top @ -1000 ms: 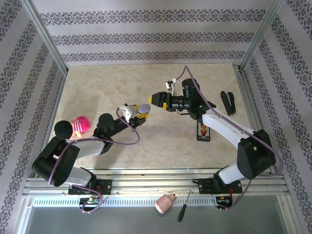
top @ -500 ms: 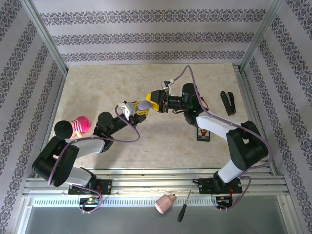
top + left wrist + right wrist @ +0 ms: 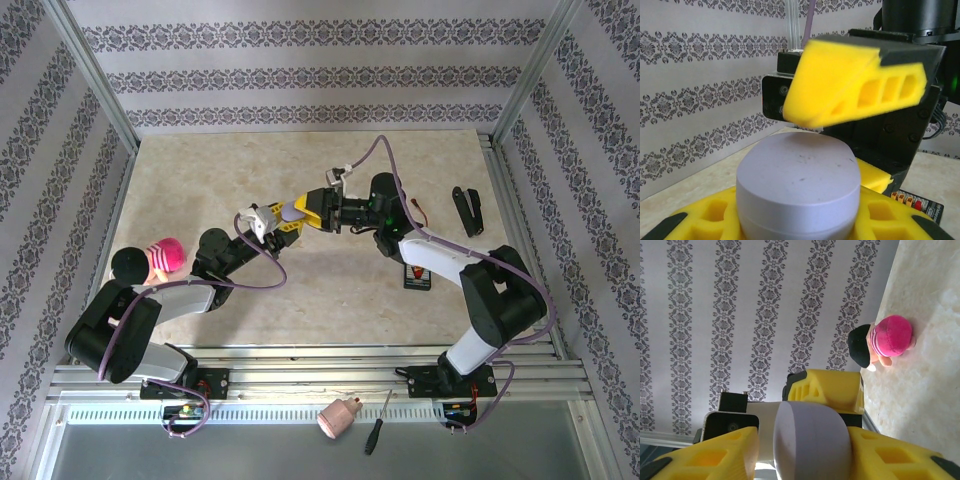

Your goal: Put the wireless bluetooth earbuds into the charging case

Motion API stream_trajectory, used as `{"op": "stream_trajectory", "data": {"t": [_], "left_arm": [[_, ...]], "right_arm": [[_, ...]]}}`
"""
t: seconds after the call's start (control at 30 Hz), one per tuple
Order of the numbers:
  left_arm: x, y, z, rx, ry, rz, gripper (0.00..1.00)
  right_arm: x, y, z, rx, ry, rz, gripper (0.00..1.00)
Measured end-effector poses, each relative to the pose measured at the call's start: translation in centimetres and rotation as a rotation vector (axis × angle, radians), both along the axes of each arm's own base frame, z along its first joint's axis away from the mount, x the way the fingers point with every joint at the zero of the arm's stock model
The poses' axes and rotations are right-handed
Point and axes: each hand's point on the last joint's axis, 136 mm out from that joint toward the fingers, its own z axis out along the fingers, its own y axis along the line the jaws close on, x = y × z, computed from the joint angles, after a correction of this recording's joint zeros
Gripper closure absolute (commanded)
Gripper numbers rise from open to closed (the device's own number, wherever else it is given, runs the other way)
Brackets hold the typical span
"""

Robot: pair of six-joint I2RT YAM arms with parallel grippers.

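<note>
A lilac pebble-shaped charging case (image 3: 800, 185) hangs above the middle of the table, closed, with my left gripper (image 3: 276, 222) shut on its sides between yellow fingers (image 3: 700, 220). My right gripper (image 3: 303, 211) has come in from the right and straddles the same case (image 3: 812, 440). One of its yellow fingers (image 3: 900, 455) lies against the case, while the other finger (image 3: 725, 455) stands a small gap off its flat face. In the left wrist view one right-hand finger (image 3: 855, 85) hovers just over the case's top. The earbuds are out of view.
A pink and black toy (image 3: 165, 255) lies at the left, beside my left arm. A black clip-like thing (image 3: 467, 210) and a small black and red device (image 3: 417, 272) lie at the right. A drill chuck (image 3: 338, 417) and a screwdriver (image 3: 377, 425) rest below the table's front rail.
My right gripper has moved left up to the left gripper, taken the case between its jaws and narrowed them. The left gripper and the case have risen a little.
</note>
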Motion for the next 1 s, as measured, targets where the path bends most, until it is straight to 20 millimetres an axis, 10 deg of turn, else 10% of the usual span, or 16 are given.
{"op": "stream_trajectory", "data": {"t": [0.23, 0.5, 1.0], "left_arm": [[0.2, 0.0, 0.0, 0.004, -0.004, 0.009, 0.68], [0.3, 0.0, -0.5, 0.029, -0.004, 0.016, 0.33], [-1.5, 0.7, -5.2, 0.23, 0.125, 0.001, 0.01]], "right_arm": [[0.1, 0.0, -0.2, 0.0, 0.008, -0.001, 0.75], [0.7, -0.4, -1.4, -0.042, 0.0, -0.03, 0.78], [4.4, -6.6, -11.3, -0.548, -0.018, -0.275, 0.76]]}}
